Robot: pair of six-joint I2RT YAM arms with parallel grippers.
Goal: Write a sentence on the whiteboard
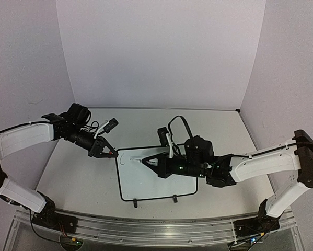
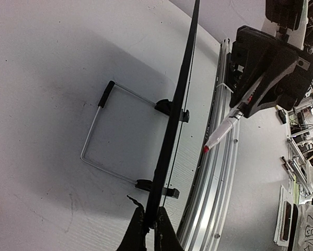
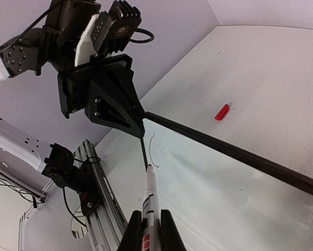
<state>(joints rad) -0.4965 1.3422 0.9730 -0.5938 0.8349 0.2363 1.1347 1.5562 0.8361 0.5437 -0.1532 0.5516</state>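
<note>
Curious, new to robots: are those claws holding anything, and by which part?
Left claw pinches the whiteboard at its far left corner; right claw grips a marker by its barrel.

The top camera looks down from high behind both arm bases. Each wrist camera sits close behind its own jaws: the left one faces the black two-finger right gripper (image 2: 239, 109), the right one the black left gripper (image 3: 140, 121). All share the glossy white, black-bordered whiteboard (image 1: 151, 183) between the jaws.
</note>
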